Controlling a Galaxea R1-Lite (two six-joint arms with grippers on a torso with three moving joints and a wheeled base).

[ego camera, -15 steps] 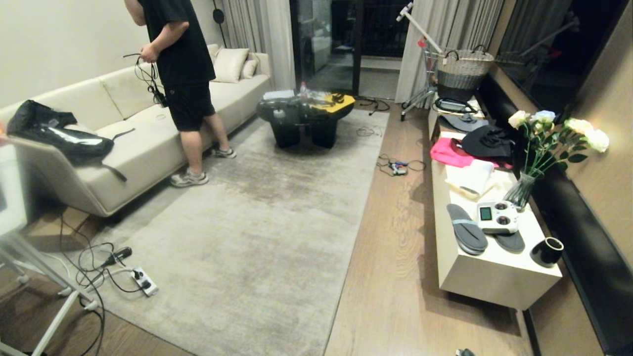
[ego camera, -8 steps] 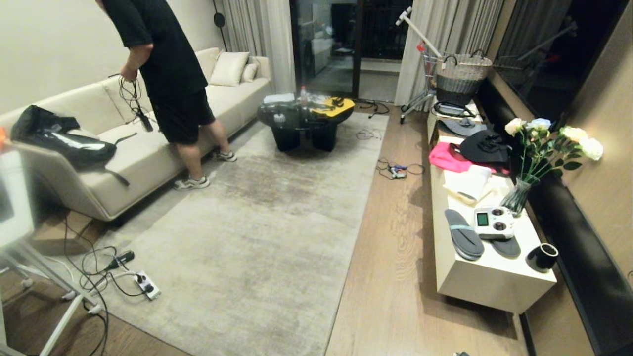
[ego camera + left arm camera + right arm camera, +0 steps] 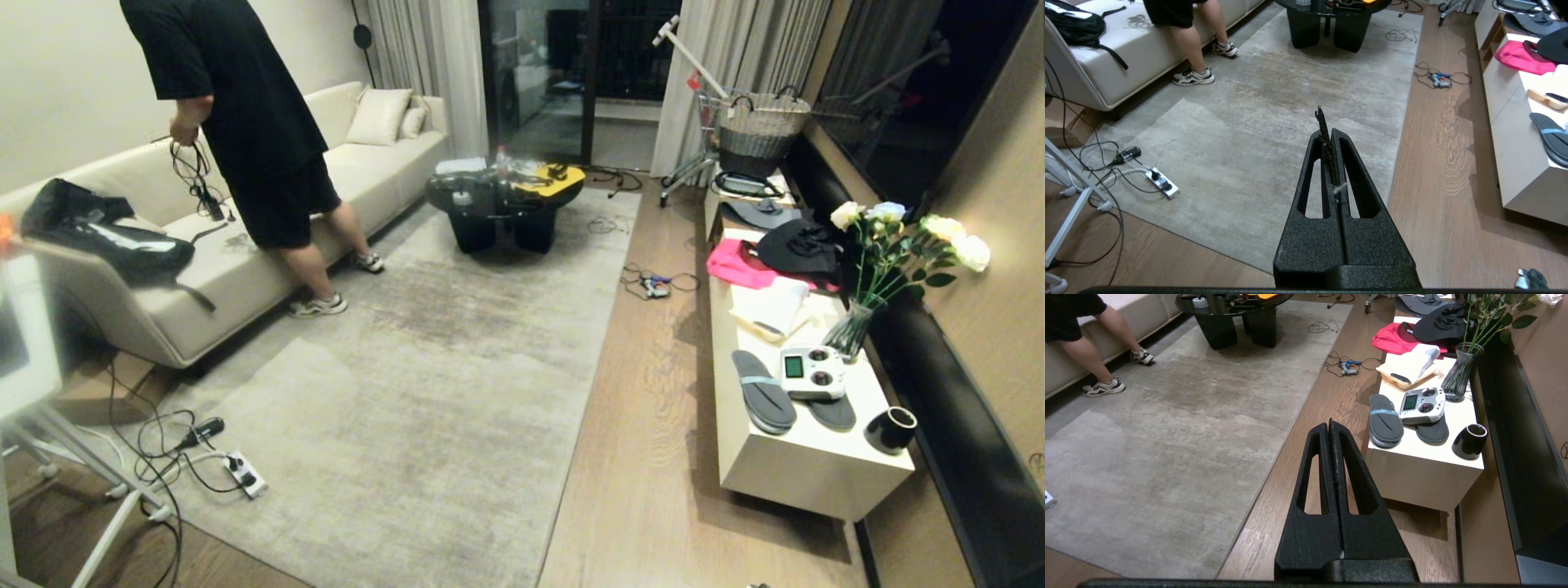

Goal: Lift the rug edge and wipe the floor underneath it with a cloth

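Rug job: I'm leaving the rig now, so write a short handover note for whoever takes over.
Left gripper: shut, empty, parked above the rug.
Right gripper: shut, empty, parked above the floor.
Rug edge lies flat along the wood, not lifted.
Cloth: a small grey bundle on the floor, probably it.
Person stands at the sofa.
Done: nothing. Left: fetch cloth, lift edge, wipe.

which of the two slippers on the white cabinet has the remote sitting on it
The slipper nearer the black cup: the white remote covers most of it. The other slipper, with the pale blue strap, lies fully exposed on the floor side of the cabinet.
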